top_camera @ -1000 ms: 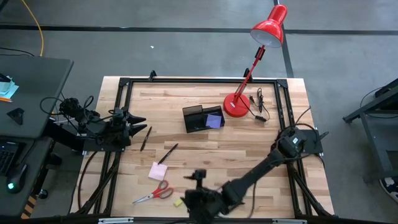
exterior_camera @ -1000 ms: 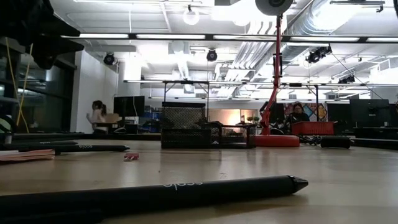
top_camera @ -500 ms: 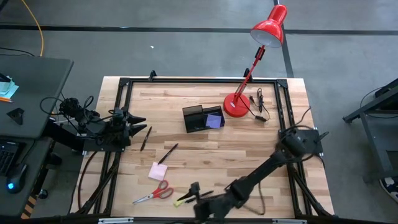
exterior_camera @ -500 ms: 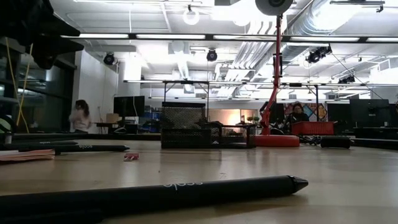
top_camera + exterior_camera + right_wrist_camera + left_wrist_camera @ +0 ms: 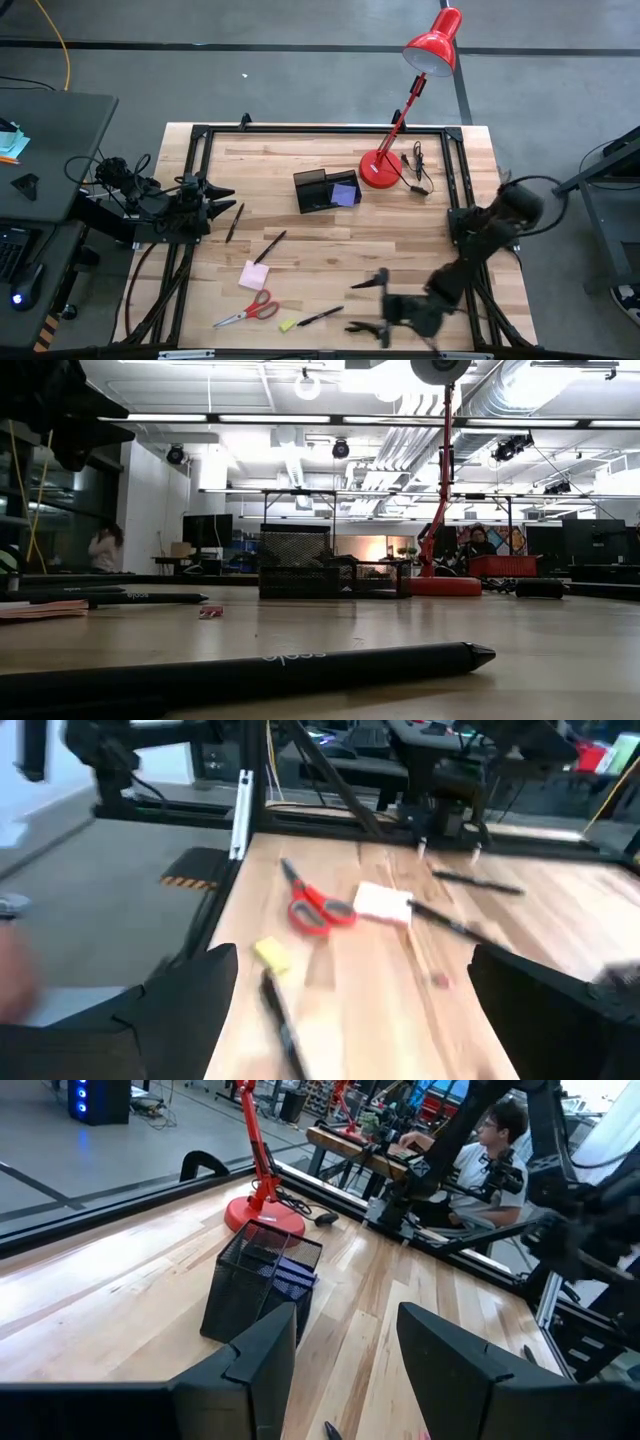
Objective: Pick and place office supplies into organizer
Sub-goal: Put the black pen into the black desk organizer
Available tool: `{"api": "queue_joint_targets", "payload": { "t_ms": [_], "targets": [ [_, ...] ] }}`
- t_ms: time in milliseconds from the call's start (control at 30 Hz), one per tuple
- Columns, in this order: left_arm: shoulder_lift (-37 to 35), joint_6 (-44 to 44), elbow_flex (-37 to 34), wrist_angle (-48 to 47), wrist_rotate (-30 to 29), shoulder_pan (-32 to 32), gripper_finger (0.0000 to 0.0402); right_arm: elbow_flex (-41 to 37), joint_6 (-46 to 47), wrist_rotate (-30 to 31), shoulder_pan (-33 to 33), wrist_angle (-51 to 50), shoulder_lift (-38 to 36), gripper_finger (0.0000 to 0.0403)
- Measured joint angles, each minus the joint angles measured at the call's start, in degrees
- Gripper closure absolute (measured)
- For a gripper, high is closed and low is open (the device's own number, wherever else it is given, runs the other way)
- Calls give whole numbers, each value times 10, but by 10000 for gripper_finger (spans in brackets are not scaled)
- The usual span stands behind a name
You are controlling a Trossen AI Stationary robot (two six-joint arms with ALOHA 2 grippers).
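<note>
Since a second ago my right arm has swung from the near edge by the yellow piece toward five o'clock, leaving a black pen on the boards there. The right pincer (image 5: pixel 368 305) now hangs over bare wood with its fingers spread wide and nothing between them; I read that as backing off to line up a fresh approach.

The loose supplies lie together around seven o'clock on the worktop (image 5: pixel 300 250): red-handled scissors (image 5: pixel 246 311), a pink sticky-note pad (image 5: pixel 254 275) just above them, the small yellow piece (image 5: pixel 286 325) and that dropped pen (image 5: pixel 321 317) beside it. Two more pens, one (image 5: pixel 270 247) near the pad and another (image 5: pixel 233 222) toward nine o'clock, sit apart. They are spread flat, so each can be taken from above without crowding.

The organizer (image 5: pixel 327 189) stands near twelve o'clock, just beside the red lamp's base (image 5: pixel 379 170), with a purple pad (image 5: pixel 344 194) already in it. It is well apart from the pile, so every item means a long carry.

My left pincer (image 5: pixel 220 200) waits at nine o'clock, fingers partly apart and empty, pointing toward the organizer.
</note>
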Motion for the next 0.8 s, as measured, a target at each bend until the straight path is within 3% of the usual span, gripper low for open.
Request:
{"api": "queue_joint_targets", "payload": {
  "t_ms": [133, 333, 567, 800],
  "targets": [
    [0, 0, 0, 0, 0, 0, 234, -84, 89, 2, 48, 3, -49, 16],
    [0, 0, 0, 0, 0, 0, 234, -162, 174, -2, 80, 53, -55, 16],
    [0, 0, 0, 0, 0, 0, 234, -186, 231, -20, 79, 40, -47, 16],
    [0, 0, 0, 0, 0, 0, 234, -165, 202, -17, 90, 59, 22, 20]
  ]
}}
